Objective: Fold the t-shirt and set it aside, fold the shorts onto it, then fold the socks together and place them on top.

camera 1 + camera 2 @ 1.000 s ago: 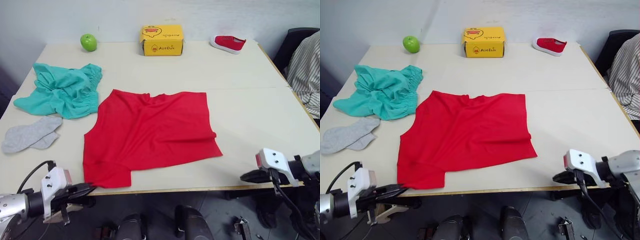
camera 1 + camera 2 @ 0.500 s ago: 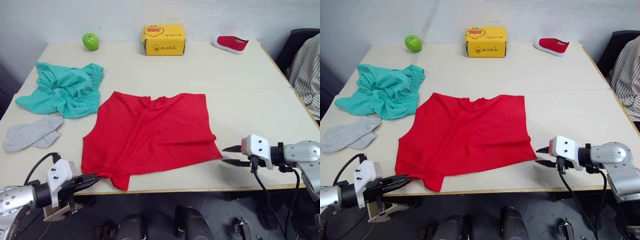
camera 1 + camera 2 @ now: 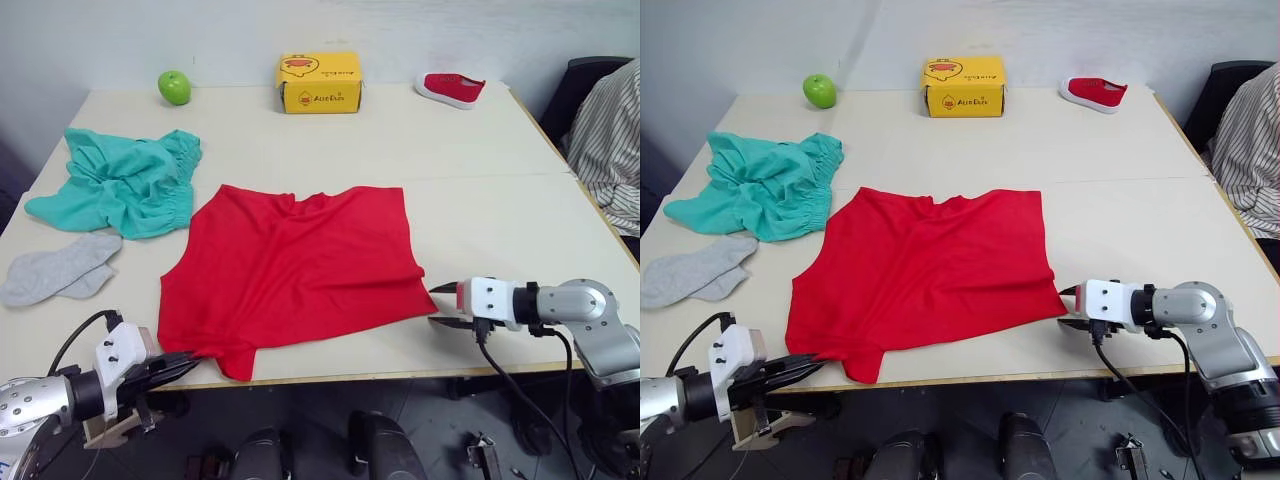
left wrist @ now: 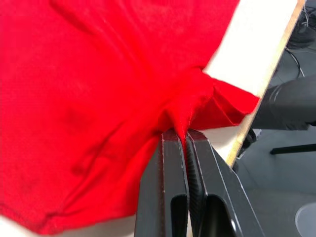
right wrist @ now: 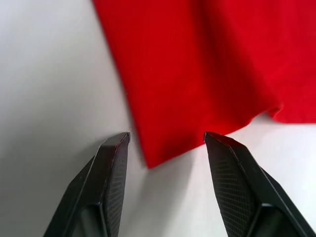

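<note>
The red t-shirt lies spread on the table's near middle, with its collar toward the left. My left gripper is shut on its near-left sleeve, which bunches up at the table's front edge. My right gripper is open, with one finger on each side of the shirt's near-right corner. The teal-green shorts lie crumpled at the far left. The grey socks lie together just in front of the shorts.
A green apple, a yellow box and a small red shoe stand along the table's far edge. A person in a striped shirt sits at the right side. The table's front edge runs just below both grippers.
My right gripper has moved left along the front edge to the shirt's near-right corner. The left gripper holds the near-left sleeve, which has bunched up.
</note>
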Robot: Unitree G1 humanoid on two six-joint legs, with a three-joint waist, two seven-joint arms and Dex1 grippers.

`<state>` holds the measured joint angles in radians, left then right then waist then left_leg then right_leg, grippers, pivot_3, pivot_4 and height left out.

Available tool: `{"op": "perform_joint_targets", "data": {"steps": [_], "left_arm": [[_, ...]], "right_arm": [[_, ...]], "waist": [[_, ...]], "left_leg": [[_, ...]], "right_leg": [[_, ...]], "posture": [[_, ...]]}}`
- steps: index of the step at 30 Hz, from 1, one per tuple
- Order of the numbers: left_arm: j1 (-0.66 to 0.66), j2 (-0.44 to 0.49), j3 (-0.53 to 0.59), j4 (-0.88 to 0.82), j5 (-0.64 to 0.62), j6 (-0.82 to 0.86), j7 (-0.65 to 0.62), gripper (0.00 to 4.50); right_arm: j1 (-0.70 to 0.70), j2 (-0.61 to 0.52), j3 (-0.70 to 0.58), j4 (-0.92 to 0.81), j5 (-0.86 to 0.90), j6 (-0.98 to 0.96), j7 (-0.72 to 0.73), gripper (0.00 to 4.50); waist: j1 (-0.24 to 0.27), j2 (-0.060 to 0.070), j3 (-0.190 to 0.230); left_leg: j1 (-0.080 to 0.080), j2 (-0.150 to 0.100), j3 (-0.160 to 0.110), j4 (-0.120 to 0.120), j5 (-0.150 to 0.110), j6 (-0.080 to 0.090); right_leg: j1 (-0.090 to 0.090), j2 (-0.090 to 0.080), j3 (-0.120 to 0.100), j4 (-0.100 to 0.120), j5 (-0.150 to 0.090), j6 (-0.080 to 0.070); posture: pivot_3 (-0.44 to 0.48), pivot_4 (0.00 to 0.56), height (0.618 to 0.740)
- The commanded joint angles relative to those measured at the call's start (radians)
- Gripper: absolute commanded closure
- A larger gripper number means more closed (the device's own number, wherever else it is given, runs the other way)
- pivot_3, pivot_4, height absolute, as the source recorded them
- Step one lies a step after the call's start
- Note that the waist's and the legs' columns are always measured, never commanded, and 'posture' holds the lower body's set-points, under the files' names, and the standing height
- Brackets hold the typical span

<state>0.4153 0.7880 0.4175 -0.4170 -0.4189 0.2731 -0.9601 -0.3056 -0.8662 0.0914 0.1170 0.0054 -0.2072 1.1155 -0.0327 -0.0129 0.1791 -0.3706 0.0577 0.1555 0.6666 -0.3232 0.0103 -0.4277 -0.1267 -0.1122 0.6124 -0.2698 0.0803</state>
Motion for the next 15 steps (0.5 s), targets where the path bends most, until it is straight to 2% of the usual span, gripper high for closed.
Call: {"op": "perform_joint_targets", "data": {"steps": [1, 11, 14, 15], "left_arm": [[0.005, -0.002, 0.002, -0.026, 0.000, 0.001, 0.007, 4.50], [-0.023, -0.006, -0.011, -0.018, 0.006, 0.000, 0.029, 4.50], [-0.026, -0.007, -0.016, -0.020, 0.006, 0.000, 0.038, 4.50], [-0.027, -0.007, -0.017, -0.020, 0.006, 0.000, 0.040, 4.50]], "right_arm": [[-0.024, 0.021, 0.029, 0.048, -0.063, -0.051, -0.055, 2.08], [-0.072, 0.083, 0.098, 0.119, -0.118, -0.111, -0.090, 2.08], [-0.077, 0.097, 0.111, 0.126, -0.112, -0.115, -0.082, 2.68], [-0.077, 0.098, 0.112, 0.127, -0.112, -0.117, -0.079, 3.02]], "waist": [[-0.003, 0.000, 0.000], [-0.010, -0.005, -0.003], [-0.017, -0.006, -0.003], [-0.020, -0.006, -0.003]], "left_leg": [[0.000, 0.000, 0.000, 0.000, 0.000, 0.000], [0.001, 0.002, 0.000, 0.000, 0.000, -0.001], [0.001, 0.003, 0.000, 0.000, 0.000, -0.002], [0.001, 0.004, 0.000, 0.000, 0.000, -0.002]], "right_leg": [[0.000, 0.001, 0.000, 0.000, 0.000, 0.000], [0.000, 0.002, 0.000, 0.001, 0.000, -0.001], [0.000, 0.003, 0.000, 0.001, 0.000, -0.002], [0.000, 0.003, 0.000, 0.001, 0.000, -0.002]], "posture": [[0.000, 0.150, 0.740], [0.000, 0.150, 0.740], [0.000, 0.150, 0.740], [0.000, 0.150, 0.740]]}}
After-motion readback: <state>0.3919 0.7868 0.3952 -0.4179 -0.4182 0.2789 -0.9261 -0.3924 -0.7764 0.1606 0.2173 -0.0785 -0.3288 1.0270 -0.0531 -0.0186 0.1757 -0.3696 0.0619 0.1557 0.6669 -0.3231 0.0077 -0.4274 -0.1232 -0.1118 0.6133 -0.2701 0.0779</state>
